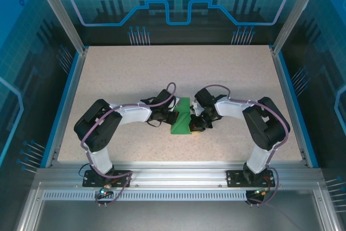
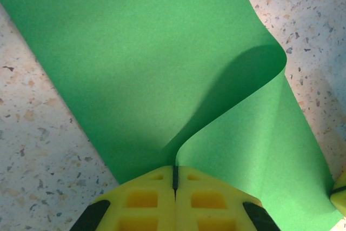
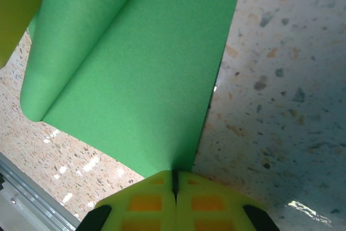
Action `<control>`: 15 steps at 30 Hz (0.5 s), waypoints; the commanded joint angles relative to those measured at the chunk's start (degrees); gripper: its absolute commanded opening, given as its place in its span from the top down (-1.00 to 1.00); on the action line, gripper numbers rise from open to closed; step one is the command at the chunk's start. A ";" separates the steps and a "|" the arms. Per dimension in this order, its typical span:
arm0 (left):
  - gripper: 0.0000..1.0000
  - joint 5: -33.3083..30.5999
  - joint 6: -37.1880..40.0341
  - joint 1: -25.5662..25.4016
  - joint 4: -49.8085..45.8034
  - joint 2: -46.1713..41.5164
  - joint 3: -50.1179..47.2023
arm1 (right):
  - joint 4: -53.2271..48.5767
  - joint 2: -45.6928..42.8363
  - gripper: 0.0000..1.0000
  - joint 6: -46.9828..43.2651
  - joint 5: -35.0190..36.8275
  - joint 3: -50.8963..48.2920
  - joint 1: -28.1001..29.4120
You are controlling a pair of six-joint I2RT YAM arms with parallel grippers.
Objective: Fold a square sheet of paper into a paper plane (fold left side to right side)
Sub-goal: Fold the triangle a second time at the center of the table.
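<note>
My left gripper (image 2: pixel 174 179) is pinched tight on the curled edge of the square sheet of paper (image 2: pixel 140 68) at frame centre. My right gripper (image 3: pixel 174 179) clamps its corner. The sheet's far edges are cut off.

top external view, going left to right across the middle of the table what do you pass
left arm -> left end effector, at the paper's left edge -> green paper -> right end effector, at its right edge -> right arm
</note>
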 commanded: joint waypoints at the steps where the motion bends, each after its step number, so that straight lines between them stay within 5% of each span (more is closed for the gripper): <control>1: 1.00 1.72 0.86 0.57 -0.81 1.24 -0.64 | 1.69 -1.58 0.99 -0.47 -1.09 -0.83 -0.82; 8: 1.00 2.36 0.60 0.63 -0.64 1.27 -0.75 | 14.60 -6.49 1.00 6.96 -9.58 -2.76 -5.67; 15: 1.00 2.45 0.78 0.61 -0.52 1.36 -0.86 | 22.82 -1.95 1.00 13.41 -11.58 -0.82 -5.16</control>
